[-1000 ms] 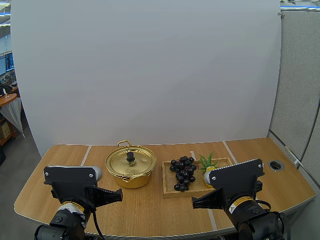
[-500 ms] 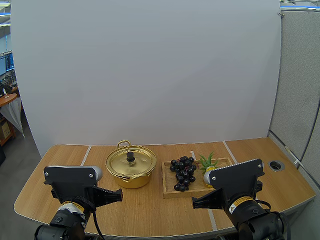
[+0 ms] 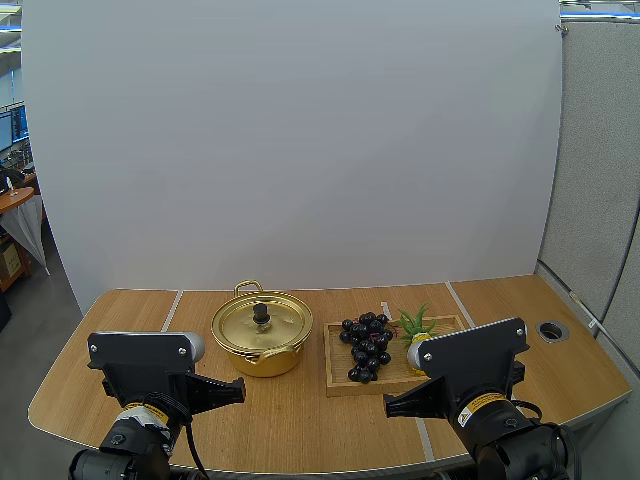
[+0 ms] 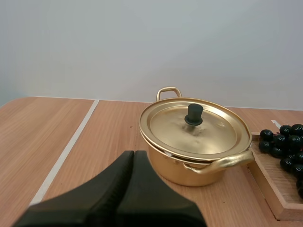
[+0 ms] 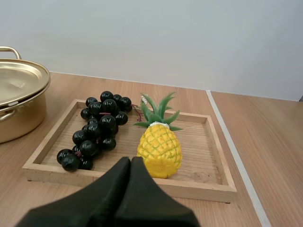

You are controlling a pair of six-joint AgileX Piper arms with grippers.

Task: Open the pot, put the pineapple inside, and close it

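While the left claw (image 4: 134,155) and right claw (image 5: 131,161) hang clenched empty, the lid (image 4: 195,126) covers the pot (image 4: 187,171); the pineapple (image 5: 159,149) sits in the tray (image 5: 208,187); no step is done.

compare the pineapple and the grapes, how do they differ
The pineapple is yellow with green leaves; the grapes are near black. The pineapple is one piece standing upright; the grapes are a bunch of many balls lying flat. The grapes lie nearer the pot, the pineapple farther. Both sit in the wooden tray.
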